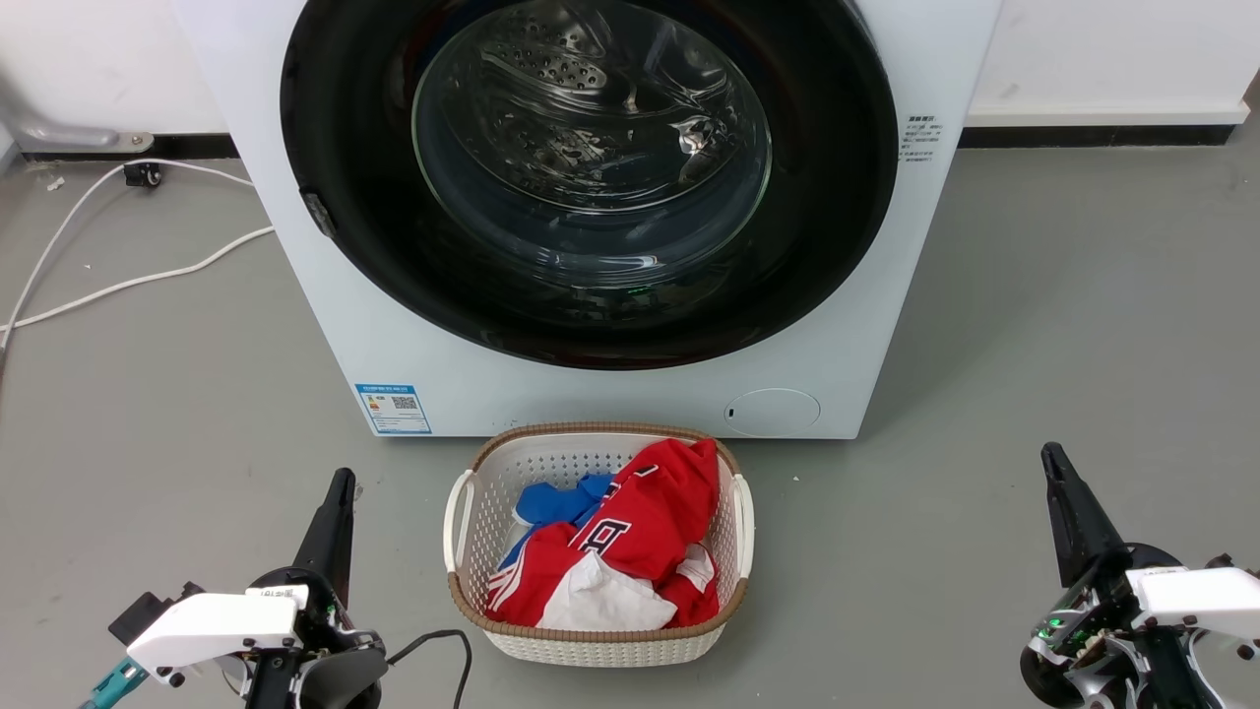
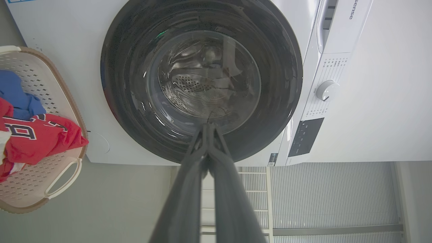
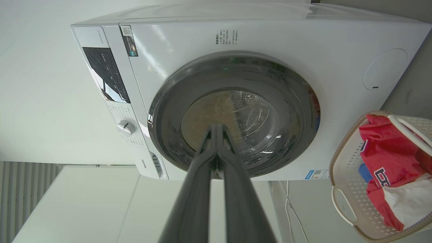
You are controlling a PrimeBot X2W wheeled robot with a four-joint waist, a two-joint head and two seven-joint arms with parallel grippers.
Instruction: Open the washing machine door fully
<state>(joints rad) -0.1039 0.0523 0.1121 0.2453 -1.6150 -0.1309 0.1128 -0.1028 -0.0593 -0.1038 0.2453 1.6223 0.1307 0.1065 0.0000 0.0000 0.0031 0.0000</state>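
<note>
Our left gripper (image 1: 340, 492) sat nearest us at 7 o'clock of the head view and our right gripper (image 1: 1058, 473) at 5 o'clock. Each had its two long dark fingers pressed together on nothing, and both wrist views showed the tips meeting. We judged them parked low and wide so that either arm could rise without snagging what stood between them.

At 6 o'clock stood the white perforated plastic laundry basket with a brown woven rim (image 1: 463, 512), holding crumpled red, blue and white clothes (image 1: 640, 522). It sat just in front of the white front-loading washing machine (image 1: 295, 325), presumably for loading, and we thought it might crowd a central approach.

At 12 o'clock, the large round washing machine door with its wide glossy black rim and bulging clear glass centre (image 1: 591, 167) lay shut, flush against the machine's front and well apart from both grippers. We reckoned the task had not begun. A small grey fitting (image 1: 317, 214) broke the rim at its 9 o'clock, but we could not tell whether it was a catch or a hinge. We judged we would first have to settle which edge pulls free.
</note>
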